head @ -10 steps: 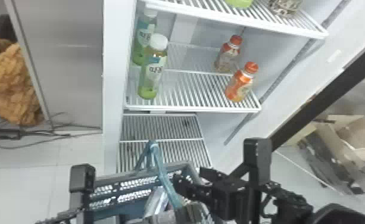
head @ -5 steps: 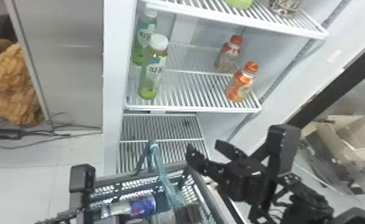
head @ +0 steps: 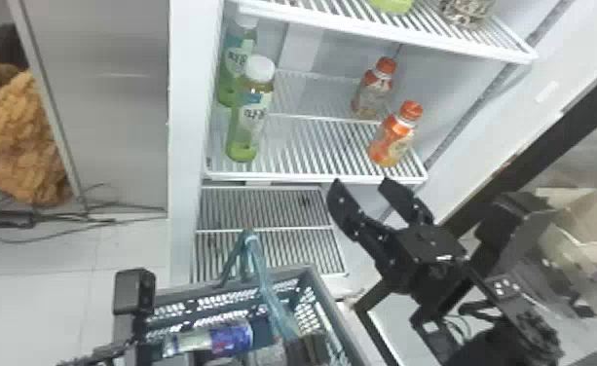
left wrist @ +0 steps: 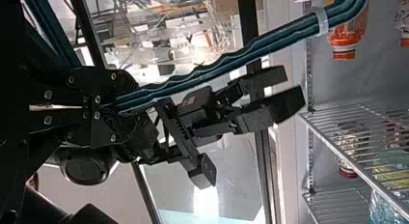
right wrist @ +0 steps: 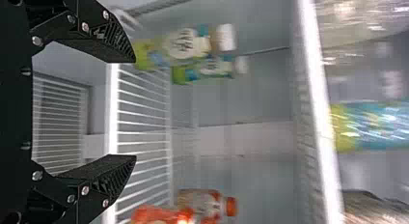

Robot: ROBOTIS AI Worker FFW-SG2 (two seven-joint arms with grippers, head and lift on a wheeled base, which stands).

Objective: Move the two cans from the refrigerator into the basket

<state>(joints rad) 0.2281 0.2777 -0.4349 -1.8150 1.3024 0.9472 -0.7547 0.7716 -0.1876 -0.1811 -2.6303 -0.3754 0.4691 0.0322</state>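
Note:
My left gripper (head: 135, 297) is at the bottom edge of the head view. In the left wrist view, the left gripper (left wrist: 114, 108) is shut on nothing. A blue, purple and white can (head: 232, 338) lies sideways inside the grey basket (head: 307, 278); beside it a greyish object is partly hidden, its kind unclear. My right gripper (head: 360, 186) stands open with nothing between its fingers, right of the basket and below the bottle shelf's front edge. In the right wrist view the right gripper (right wrist: 134, 109) faces the fridge shelves.
The middle shelf (head: 311, 176) carries green bottles (head: 251, 117) at the left and orange-capped bottles (head: 393, 138) at the right. Above, the upper shelf (head: 409, 38) holds a green item and a patterned one (head: 466, 10). The fridge's side wall stands at the right.
My right gripper has moved from over the basket up and to the right, its fingers spread wide apart. The blue and purple can has come into view in the basket. The left gripper has stayed put.

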